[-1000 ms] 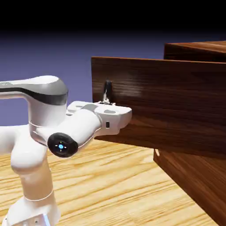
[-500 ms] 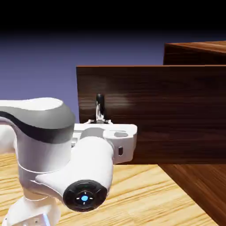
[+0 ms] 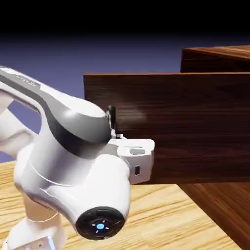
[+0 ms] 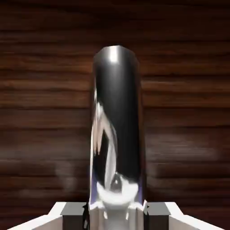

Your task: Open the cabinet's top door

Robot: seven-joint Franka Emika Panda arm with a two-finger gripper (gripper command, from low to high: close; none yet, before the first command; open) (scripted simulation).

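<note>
Tool point(image 4: 116, 211) shut tight on the shiny handle point(image 4: 117, 130) of the top door point(image 3: 185, 127). Door swung wide out from the cabinet point(image 3: 219, 56), hanging over the table point(image 3: 156, 215). Big white arm point(image 3: 73, 161) low in front.

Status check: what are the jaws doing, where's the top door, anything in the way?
Gripper shut on the handle. Top door swung well out from the cabinet. Nothing visible blocking it.

A light, yellowish wood-grain tabletop point(image 3: 161, 215) is seen across the near lower part of the scene, and a plain blue-violet backdrop point(image 3: 73, 58) is shown far behind it.
</note>
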